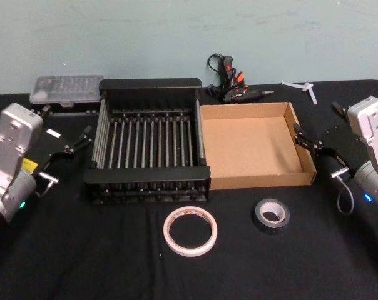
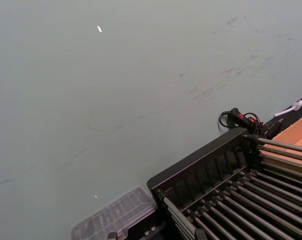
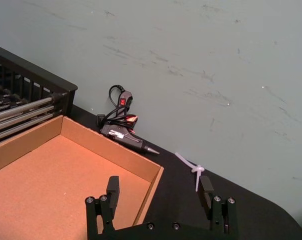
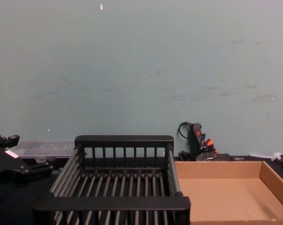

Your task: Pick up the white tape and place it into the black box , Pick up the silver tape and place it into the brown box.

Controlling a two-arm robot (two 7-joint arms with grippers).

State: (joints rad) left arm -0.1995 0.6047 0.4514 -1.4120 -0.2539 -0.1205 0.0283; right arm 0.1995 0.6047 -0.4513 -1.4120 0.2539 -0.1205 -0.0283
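The white tape (image 1: pixel 190 231) lies flat on the black cloth, in front of the black box (image 1: pixel 145 174). To its right lies the smaller silver tape (image 1: pixel 271 215), in front of the brown box (image 1: pixel 261 182). The two boxes stand side by side, and both hold nothing. My left gripper (image 1: pixel 67 128) hovers open at the black box's left side, well behind the tapes. My right gripper (image 3: pixel 159 187) is open over the right wall of the brown box (image 3: pixel 66 175), with one finger inside the wall and one outside.
A glue gun (image 1: pixel 234 87) with a coiled cord lies behind the boxes by the wall. A clear plastic case (image 1: pixel 65 89) sits at the back left, and a white zip tie (image 1: pixel 305 87) at the back right. Bare black cloth surrounds both tapes.
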